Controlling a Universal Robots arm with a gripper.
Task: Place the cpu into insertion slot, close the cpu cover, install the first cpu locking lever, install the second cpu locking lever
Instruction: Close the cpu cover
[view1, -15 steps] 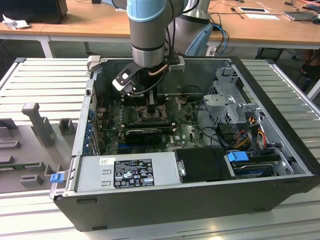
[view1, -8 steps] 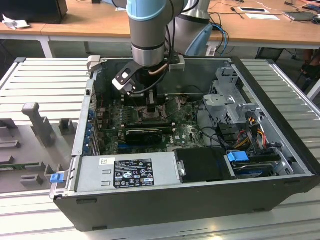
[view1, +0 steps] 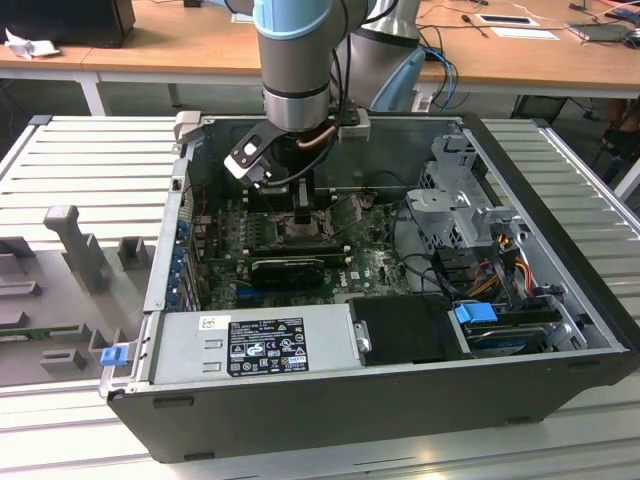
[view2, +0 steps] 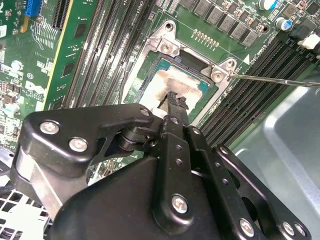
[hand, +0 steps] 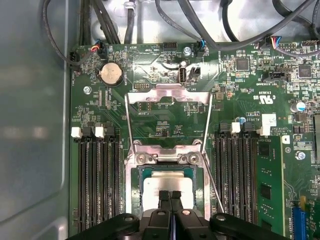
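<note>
The cpu (hand: 167, 181) lies flat in the insertion slot (hand: 136, 186), its pale silvery face up; it also shows in the second wrist view (view2: 161, 80). My gripper (hand: 170, 194) hangs straight over the chip with its two black fingers pressed together, tips at or just above the chip's face (view2: 175, 98). The cpu cover (hand: 167, 93) stands tipped open behind the slot, board visible through its opening. One thin locking lever (hand: 214, 187) slants up beside the slot, also seen as a rod (view2: 275, 80). In the exterior view the gripper (view1: 303, 213) reaches down onto the motherboard.
Long black RAM slots (hand: 97, 175) flank the socket on both sides (hand: 235, 170). Cables (hand: 100, 20) run along the case wall behind the board. A power supply (view1: 255, 345), drive cage (view1: 465, 200) and case walls (view1: 170, 250) hem the arm in.
</note>
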